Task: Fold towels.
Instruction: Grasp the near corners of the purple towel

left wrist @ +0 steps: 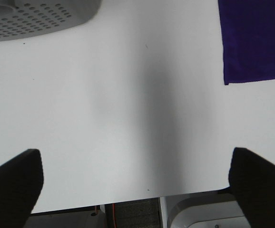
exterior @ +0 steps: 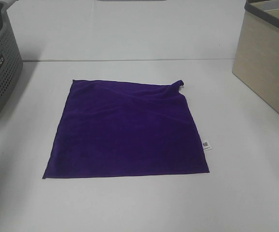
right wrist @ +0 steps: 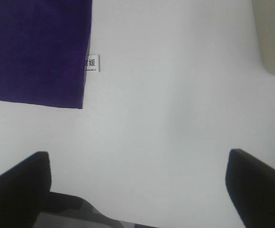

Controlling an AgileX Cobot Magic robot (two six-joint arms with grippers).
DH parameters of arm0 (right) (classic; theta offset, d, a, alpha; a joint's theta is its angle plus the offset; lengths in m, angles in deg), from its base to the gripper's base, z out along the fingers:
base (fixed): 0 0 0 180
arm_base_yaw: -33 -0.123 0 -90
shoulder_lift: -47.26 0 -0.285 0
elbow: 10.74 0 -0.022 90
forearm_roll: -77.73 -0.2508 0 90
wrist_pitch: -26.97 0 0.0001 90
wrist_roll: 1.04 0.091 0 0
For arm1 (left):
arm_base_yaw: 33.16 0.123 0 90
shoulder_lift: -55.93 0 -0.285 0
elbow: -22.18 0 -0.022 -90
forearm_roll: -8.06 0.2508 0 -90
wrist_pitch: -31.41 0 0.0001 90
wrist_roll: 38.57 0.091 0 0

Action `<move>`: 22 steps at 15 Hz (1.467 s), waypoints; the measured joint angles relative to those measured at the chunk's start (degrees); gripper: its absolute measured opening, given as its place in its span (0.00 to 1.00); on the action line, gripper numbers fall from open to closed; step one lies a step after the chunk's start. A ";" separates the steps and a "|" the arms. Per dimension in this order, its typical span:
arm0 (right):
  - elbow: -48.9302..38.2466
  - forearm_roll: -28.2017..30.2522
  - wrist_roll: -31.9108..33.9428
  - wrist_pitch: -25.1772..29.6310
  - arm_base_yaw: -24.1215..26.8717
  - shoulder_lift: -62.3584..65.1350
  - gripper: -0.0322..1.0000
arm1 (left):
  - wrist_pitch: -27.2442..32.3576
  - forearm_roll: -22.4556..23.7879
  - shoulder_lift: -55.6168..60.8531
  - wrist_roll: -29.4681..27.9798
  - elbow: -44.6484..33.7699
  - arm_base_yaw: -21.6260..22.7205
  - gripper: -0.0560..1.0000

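Purple towel lies flat on white surface, ahead of left jaws and right jaws, touching neither. Both spread wide, empty. Its white tag faces right jaws.

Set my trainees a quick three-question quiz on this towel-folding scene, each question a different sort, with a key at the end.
1. True or false: the purple towel lies spread open on the table, not yet folded.
2. Multiple choice: in the high view, the white tag sits on which edge of the towel? A) right B) left C) far
3. Fill the gap: the left gripper and the right gripper both have their fingers ____, holding nothing.
Key: 1 true; 2 A; 3 open.
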 joint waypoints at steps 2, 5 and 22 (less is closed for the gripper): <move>0.00 1.26 0.23 -0.46 0.46 0.00 0.96 | 1.72 -2.12 -0.69 2.92 0.06 0.00 0.99; -0.17 -1.55 -2.52 -0.80 12.43 -3.09 0.87 | -1.03 -11.52 -8.48 6.70 -0.63 -0.74 0.99; -11.52 -23.95 -22.29 -15.87 4.30 -24.87 0.93 | -26.36 -42.80 -38.67 38.39 -10.43 -2.46 0.99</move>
